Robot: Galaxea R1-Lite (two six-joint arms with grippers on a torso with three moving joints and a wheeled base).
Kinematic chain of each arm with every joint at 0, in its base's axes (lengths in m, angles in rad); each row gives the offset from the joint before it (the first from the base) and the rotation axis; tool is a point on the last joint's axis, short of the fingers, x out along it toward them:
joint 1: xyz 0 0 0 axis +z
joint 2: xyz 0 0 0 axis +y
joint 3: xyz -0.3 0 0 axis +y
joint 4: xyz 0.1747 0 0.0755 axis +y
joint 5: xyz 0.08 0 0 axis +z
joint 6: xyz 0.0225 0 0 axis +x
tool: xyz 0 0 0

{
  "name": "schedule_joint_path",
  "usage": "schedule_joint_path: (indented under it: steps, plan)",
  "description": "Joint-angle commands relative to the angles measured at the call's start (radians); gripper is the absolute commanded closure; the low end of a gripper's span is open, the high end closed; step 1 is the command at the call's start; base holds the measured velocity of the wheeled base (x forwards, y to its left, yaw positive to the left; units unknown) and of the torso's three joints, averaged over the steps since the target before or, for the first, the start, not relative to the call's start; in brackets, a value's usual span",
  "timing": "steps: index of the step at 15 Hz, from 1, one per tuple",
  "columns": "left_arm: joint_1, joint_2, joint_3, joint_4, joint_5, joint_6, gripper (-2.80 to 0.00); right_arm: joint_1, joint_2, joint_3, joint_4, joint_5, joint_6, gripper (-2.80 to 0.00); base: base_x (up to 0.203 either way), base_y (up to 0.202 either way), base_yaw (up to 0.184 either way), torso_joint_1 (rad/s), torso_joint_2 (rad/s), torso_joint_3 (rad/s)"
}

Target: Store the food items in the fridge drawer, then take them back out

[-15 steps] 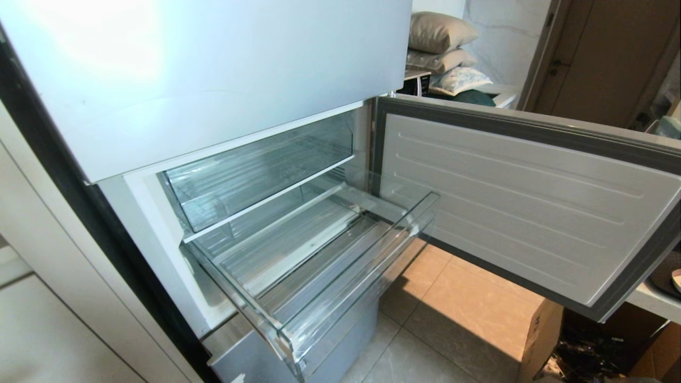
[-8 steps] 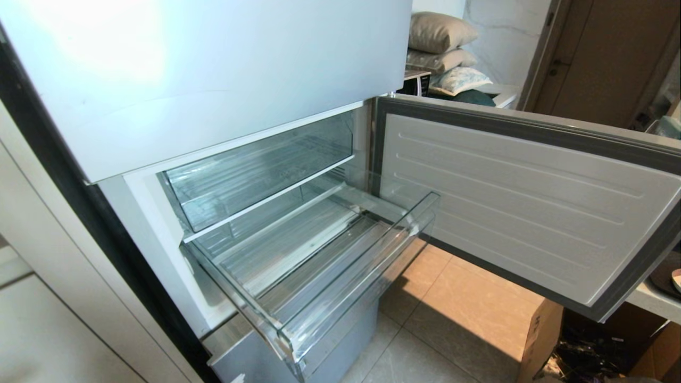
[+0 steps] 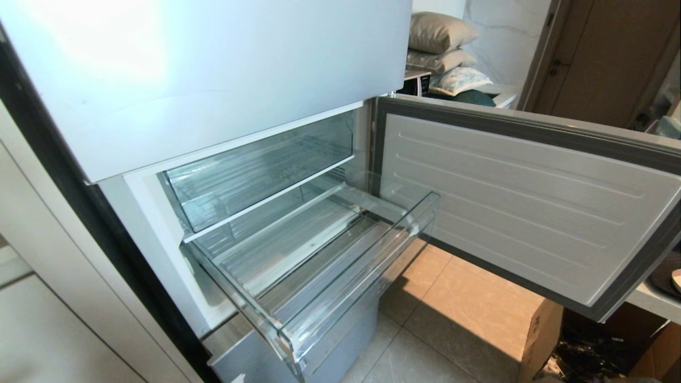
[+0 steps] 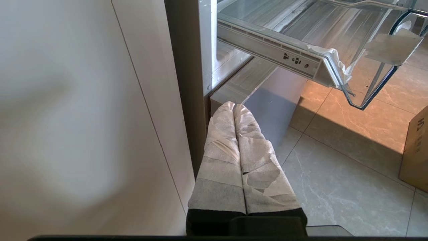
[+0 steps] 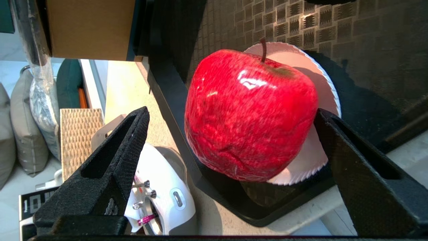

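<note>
The right gripper (image 5: 230,147) stood with its two black fingers (image 5: 110,157) spread wide and nothing held between them, reaching toward the red apple (image 5: 250,113) that sat on a white paper plate (image 5: 311,157) on a dark tray (image 5: 234,201). One finger seemed to lie right at the apple's side, perhaps touching its skin, while the other stood well apart from it, so the fruit was off centre in the gap. To do this step well, I judged the hand should shift sideways until the apple sat midway between the fingers, go deeper so the pads met the widest part of the fruit, then close gently; the skin is glossy and the shape round, so a grip set too high or lopsided could squirt it off the plate. The light plate might also slide or lift with it. The left gripper (image 4: 235,110) hung parked low beside the fridge, its cloth-wrapped fingers pressed together and empty. Further out, in the head view, the fridge drawer (image 3: 367,266) stood pulled out with nothing in it, under the smaller clear compartment (image 3: 255,170), with the open door panel (image 3: 521,207) swung to the right. A second fruit was not visible in any view
</note>
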Motion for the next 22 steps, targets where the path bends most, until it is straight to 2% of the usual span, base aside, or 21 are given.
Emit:
schedule_joint_path:
  steps: [1, 5, 8, 22]
  plan:
    - [0.001, 0.0, 0.0, 0.001, -0.001, 0.0, 0.0, -0.006, 0.035, -0.006, -0.018, 0.002, 0.008, -2.8, 0.0, 0.0, 0.0, 0.0, 0.0, 0.0]
    - [0.001, 0.0, 0.0, 0.001, -0.001, 0.0, 0.0, -0.026, 0.076, -0.006, -0.075, 0.007, 0.016, -2.8, 0.0, 0.0, 0.0, 0.0, 0.0, 0.0]
    - [0.001, 0.0, 0.0, 0.001, 0.001, 0.0, 0.0, -0.027, 0.087, -0.011, -0.075, 0.032, 0.028, -2.8, 0.0, 0.0, 0.0, 0.0, 0.0, 0.0]
    - [0.001, 0.0, 0.0, 0.001, 0.001, 0.0, 0.0, -0.036, 0.02, -0.036, -0.067, 0.027, 0.011, -2.8, 0.0, 0.0, 0.0, 0.0, 0.0, 0.0]
